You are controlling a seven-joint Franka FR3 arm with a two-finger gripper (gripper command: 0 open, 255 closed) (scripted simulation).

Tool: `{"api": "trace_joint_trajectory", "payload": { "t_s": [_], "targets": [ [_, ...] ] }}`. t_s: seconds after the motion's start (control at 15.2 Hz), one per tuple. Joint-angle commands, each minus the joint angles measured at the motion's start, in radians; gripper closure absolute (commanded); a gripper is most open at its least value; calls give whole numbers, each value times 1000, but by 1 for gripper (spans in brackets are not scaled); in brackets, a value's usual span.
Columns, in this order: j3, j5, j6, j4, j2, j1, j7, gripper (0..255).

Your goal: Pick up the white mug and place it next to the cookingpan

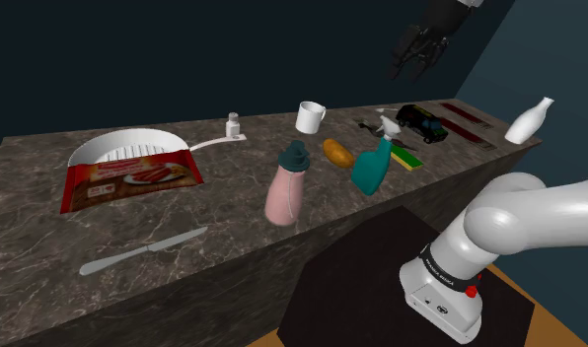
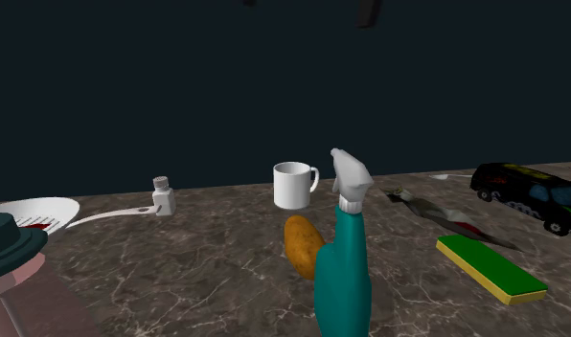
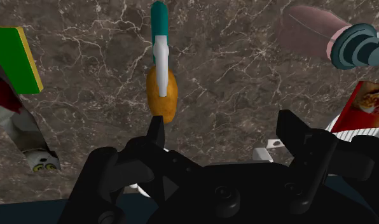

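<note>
The claw (image 1: 412,59) hangs high over the surface (image 1: 233,212), fingers spread, holding nothing. The white mug (image 1: 311,116) stands upright by the far edge, to the shoulder view's left of the claw and well below it. A straight descent onto one wall, opposite the handle, looks safest. The teal spray bottle (image 1: 373,166) stands nearer. Bare room lies between the shaker (image 1: 233,125) and the mug, beside the white pan (image 1: 124,148) and its handle.

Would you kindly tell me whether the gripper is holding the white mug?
No, the white mug stands upright on the counter, while the open gripper hangs high above the counter, empty.
</note>
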State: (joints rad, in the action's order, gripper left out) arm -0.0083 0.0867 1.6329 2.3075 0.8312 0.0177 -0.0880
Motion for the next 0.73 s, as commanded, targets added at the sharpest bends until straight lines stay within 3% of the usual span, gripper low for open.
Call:
{"api": "trace_joint_trajectory", "payload": {
  "t_s": [0.0,0.66],
  "targets": [
    [0,0,0,0,0,0,0,0],
    [2,-23,237,-76,-347,19,-3,0]
  ]
}}
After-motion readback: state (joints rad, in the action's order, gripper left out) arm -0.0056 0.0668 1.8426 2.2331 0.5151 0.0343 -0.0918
